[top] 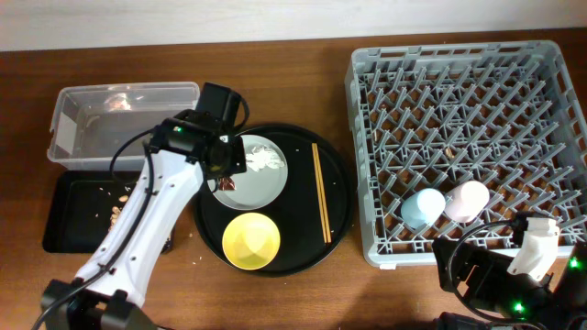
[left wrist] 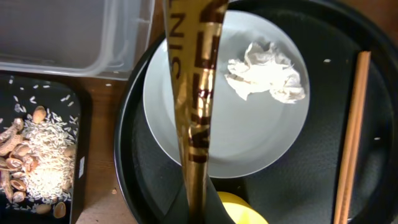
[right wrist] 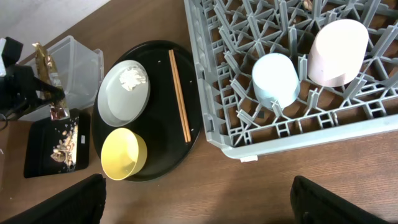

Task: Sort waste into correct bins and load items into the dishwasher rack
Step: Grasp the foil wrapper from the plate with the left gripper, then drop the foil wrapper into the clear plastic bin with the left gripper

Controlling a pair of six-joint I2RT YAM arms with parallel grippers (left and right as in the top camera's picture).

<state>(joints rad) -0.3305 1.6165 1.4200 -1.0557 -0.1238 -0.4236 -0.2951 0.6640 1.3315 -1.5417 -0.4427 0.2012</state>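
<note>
so the left gripper [top: 225, 163] is clamped tight on the brown wrapper [left wrist: 198, 106], holding it just over the left side of the grey plate [left wrist: 249, 137], with the crumpled tissue [left wrist: 266, 71] further back on that plate and the clear tub [left wrist: 62, 31] beyond.

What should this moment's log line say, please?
left gripper shut on brown wrapper | tissue on plate | pink cup, blue cup in rack

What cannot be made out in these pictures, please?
Fingertips of the left pincer: overhead, wrist covers them.
Right pincer: right wrist view, blurred, cut by bottom edge.
Print on the brown wrapper: left wrist view, creased, cropped.
Contents of the clear tub: overhead, too small.
</note>
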